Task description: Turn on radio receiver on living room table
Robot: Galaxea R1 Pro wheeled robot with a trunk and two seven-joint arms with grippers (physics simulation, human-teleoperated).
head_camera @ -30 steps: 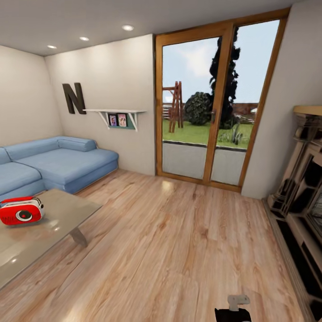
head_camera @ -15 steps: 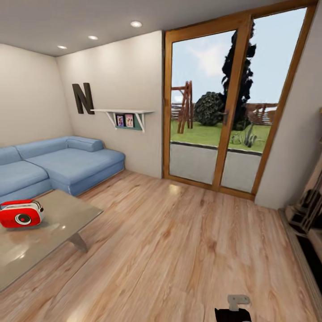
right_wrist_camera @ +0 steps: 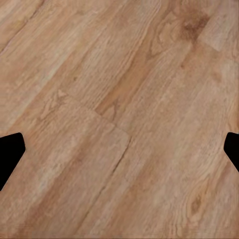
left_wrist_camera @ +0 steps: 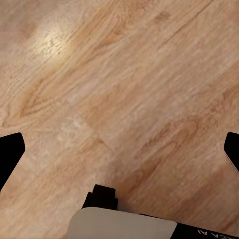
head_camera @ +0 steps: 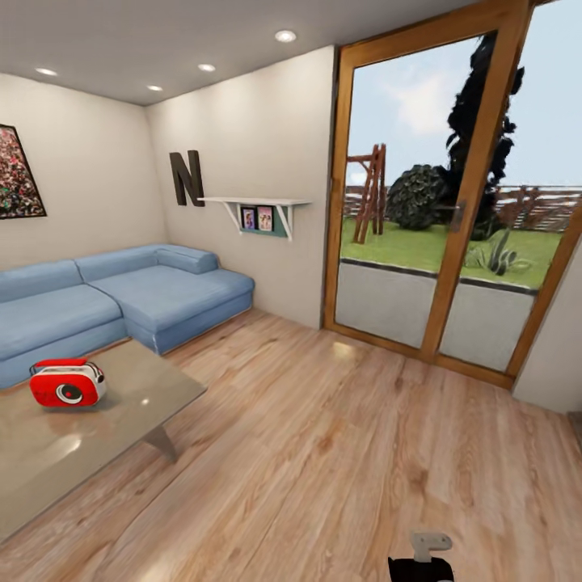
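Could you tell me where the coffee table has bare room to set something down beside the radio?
The table top is bare toward its near edge and toward its right-hand corner. The only crowded spot is the far left, where the radio receiver stands, sofa behind it.

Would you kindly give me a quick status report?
Both end effectors open, empty, over wood floor. Radio receiver upright on table, untouched, off to the left. Nothing between robot and table.

Blue sofa (head_camera: 121, 295) — wood floor (head_camera: 339, 453) — glass doors (head_camera: 461, 194)

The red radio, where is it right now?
In the head view, the red radio sits at the left on the low table, just in front of the blue sofa.
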